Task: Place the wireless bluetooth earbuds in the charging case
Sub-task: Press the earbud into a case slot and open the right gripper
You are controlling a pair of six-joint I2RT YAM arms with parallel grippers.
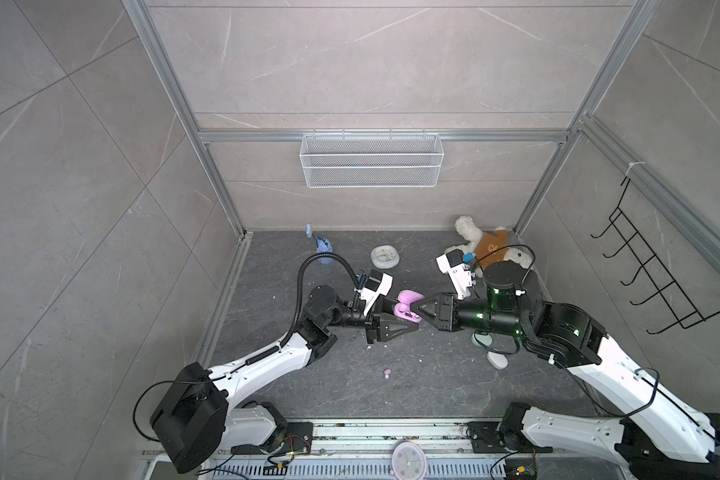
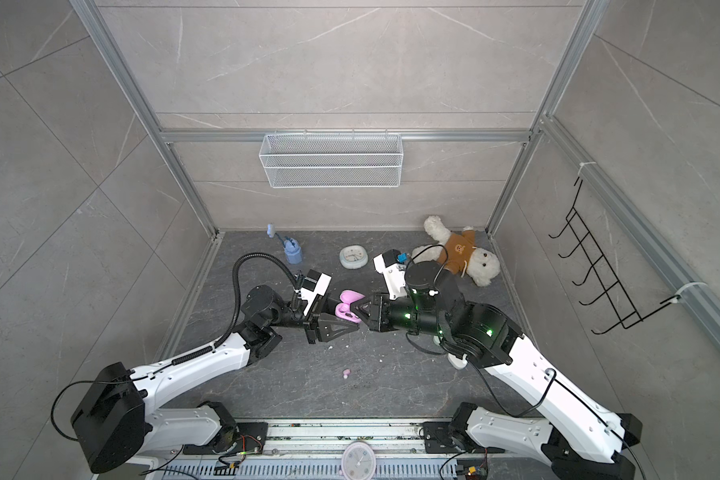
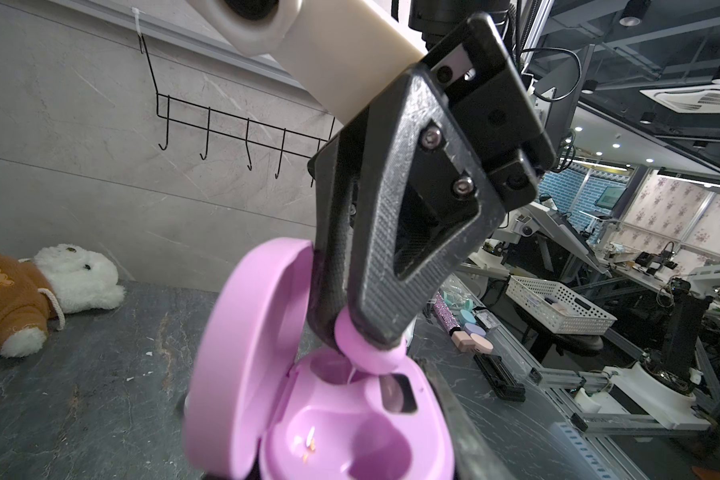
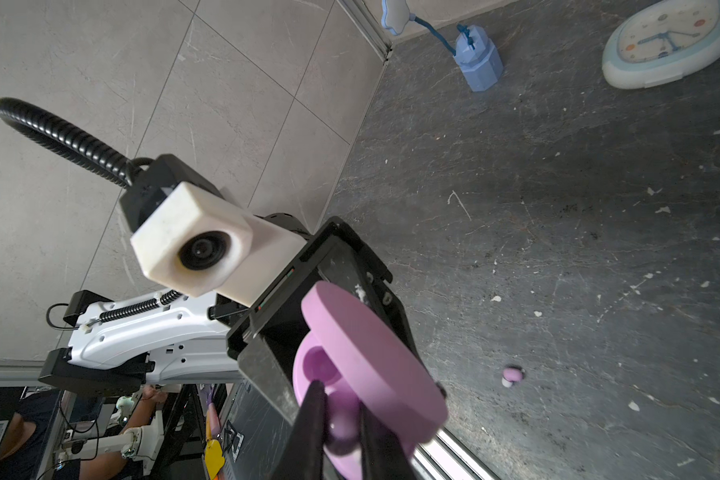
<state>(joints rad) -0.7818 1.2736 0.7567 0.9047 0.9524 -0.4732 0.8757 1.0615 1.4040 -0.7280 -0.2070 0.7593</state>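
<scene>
Though crumbs (image 1: 438, 350) litter the dark worktop (image 1: 350, 399), eyes on the middle: the left pincer (image 1: 406, 314) is clenched on the open pink charging case (image 3: 350, 440), steadying it, lid (image 3: 242, 353) swung back to bare the sockets. The right pincer (image 3: 352, 334) pinches a pink earbud (image 3: 375, 357) right at a socket's mouth, seemingly to seat it. Its twin (image 1: 387, 372) lies loose nearer the front.

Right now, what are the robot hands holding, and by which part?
The right gripper pinches a pink earbud by its rounded body. The left gripper clamps the open pink charging case by the sides of its base.
</scene>
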